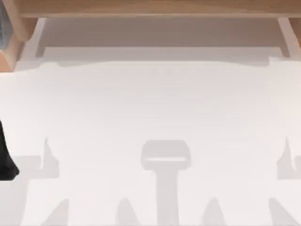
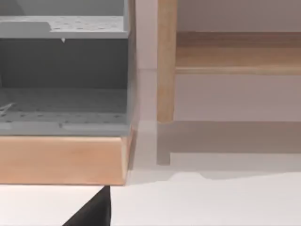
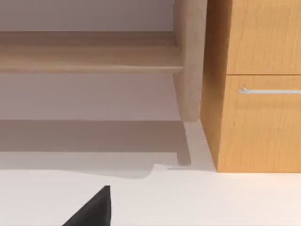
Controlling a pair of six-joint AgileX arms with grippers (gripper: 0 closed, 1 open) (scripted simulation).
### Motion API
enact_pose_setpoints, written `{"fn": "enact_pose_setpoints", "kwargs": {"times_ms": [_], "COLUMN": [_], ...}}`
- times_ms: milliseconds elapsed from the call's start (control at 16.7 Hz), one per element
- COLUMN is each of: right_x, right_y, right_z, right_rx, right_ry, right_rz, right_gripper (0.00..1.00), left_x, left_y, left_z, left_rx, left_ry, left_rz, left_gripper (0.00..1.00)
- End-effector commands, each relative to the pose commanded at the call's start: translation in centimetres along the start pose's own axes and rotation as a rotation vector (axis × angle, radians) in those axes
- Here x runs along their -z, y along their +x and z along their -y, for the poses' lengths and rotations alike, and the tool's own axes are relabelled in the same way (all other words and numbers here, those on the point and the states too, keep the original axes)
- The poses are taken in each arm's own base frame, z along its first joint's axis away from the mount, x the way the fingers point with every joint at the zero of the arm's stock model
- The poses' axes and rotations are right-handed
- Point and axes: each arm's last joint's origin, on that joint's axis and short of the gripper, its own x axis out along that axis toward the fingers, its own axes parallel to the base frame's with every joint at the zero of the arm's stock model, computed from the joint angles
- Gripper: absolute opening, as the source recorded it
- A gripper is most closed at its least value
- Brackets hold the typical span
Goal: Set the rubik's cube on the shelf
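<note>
The rubik's cube is out of view. The shelf (image 1: 150, 7) is a long light-brown board along the table's far edge, raised on light wood uprights (image 1: 35, 40) at its two ends. Its board (image 2: 237, 54) and one side post (image 2: 166, 61) appear ahead in the left wrist view. The right wrist view has the board (image 3: 89, 52) and the other post (image 3: 190, 61). A black part of my left arm (image 1: 5, 157) pokes in at the table's left edge. Each wrist view has a black tip of its own gripper, the left gripper (image 2: 91, 209) and the right gripper (image 3: 91, 209), low over the white table.
A grey cabinet (image 2: 63, 70) on a wooden base (image 2: 61, 160) stands left of the shelf. A wooden drawer unit (image 3: 263, 122) with a silver handle (image 3: 270, 90) stands at its right end. Grey shadows (image 1: 165, 160) lie across the white table (image 1: 150, 103).
</note>
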Motion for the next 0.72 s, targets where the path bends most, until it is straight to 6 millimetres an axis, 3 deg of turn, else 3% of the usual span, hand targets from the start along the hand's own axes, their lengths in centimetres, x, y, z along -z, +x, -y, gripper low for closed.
{"fn": "enact_pose_setpoints", "kwargs": {"times_ms": [300, 540, 720], "right_x": [-1.1, -4.5, -7.6], "right_y": [0.2, 1.6, 4.6], "right_z": [0.2, 0.8, 1.7], "right_rx": [0.014, 0.037, 0.044], "right_ry": [-0.054, -0.239, -0.433], "right_rz": [0.011, 0.032, 0.037], "right_gripper": [1.00, 1.00, 1.00], "left_x": [0.0, 0.0, 0.0], "left_y": [0.0, 0.0, 0.0], "left_z": [0.0, 0.0, 0.0], "left_rx": [0.000, 0.000, 0.000], "left_ry": [0.000, 0.000, 0.000], "left_rz": [0.000, 0.000, 0.000], "left_gripper": [1.00, 1.00, 1.00]}}
